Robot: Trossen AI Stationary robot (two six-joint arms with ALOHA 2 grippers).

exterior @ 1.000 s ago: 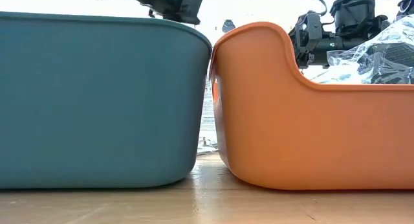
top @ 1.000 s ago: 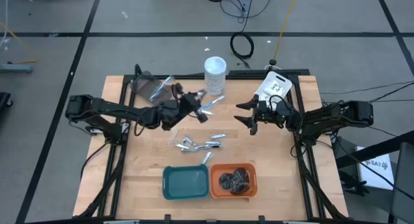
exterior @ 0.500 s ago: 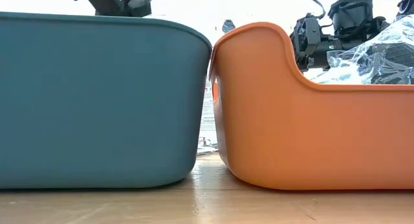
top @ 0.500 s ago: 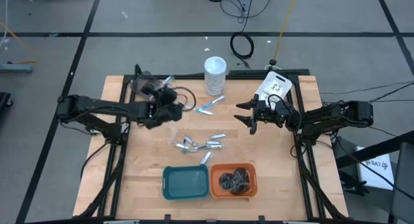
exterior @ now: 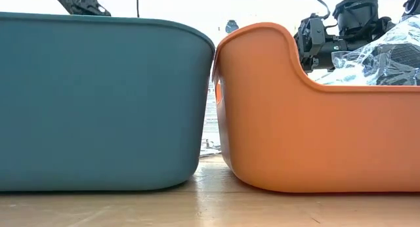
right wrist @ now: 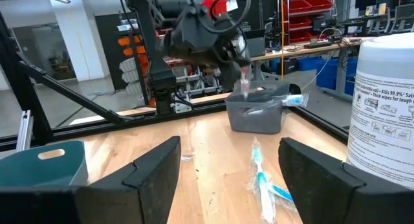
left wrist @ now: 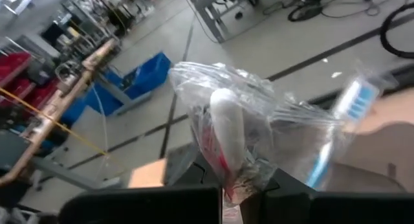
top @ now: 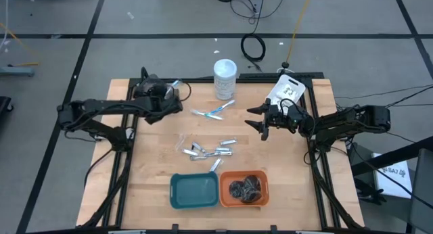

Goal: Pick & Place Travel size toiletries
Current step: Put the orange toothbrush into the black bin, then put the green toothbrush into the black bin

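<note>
Change since earlier frame: left end effector (top: 168, 93) is now sitting at the far-left corner of the tabletop (top: 155, 170), having withdrawn from the centre; its fingers are pinching a clear wrapped piece (left wrist: 242, 130) holding a white and red item, above the grey bin (top: 150, 88).

Right end effector (top: 260, 119): hanging right of centre, fingers (right wrist: 152, 169) spreading wide, holding nothing.

Wrapped toothbrush (top: 211, 113): lying on the tabletop between the two end effectors, near the white-lidded jar (top: 225, 77).

Slim silver-white tubes (top: 206, 151): lying in a loose cluster at centre, just beyond the trays.

Teal tray (top: 195, 191): sitting at the near edge, touching the orange tray (top: 244, 189) on its right.

Dark round bundles (top: 245, 189): resting in the orange tray, clear wrap showing above its rim in the low view.

White packet (top: 287, 90): lying at the far-right corner.
</note>
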